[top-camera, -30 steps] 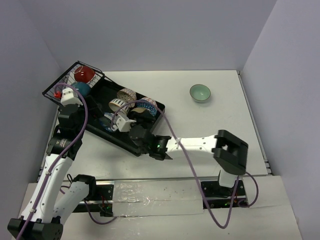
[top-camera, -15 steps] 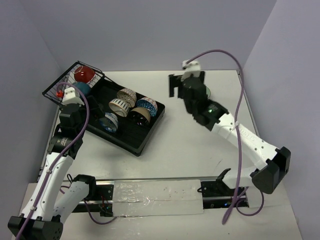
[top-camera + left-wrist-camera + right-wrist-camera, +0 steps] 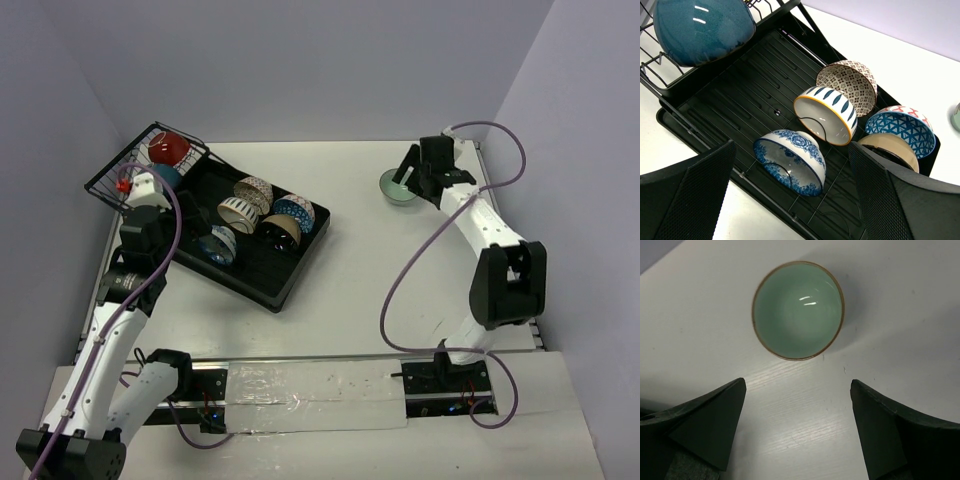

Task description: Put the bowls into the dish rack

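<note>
Wide open and empty, the right gripper (image 3: 797, 390) hangs near the green bowl (image 3: 393, 188) at upper right — best to straddle its rim, pinch firmly, then carry it to the rack (image 3: 270, 285), upper left.

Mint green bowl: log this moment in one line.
mint green bowl: upright on table, outside dish rack | right gripper: open, near bowl, not touching | left gripper: open, by rack, empty
</note>
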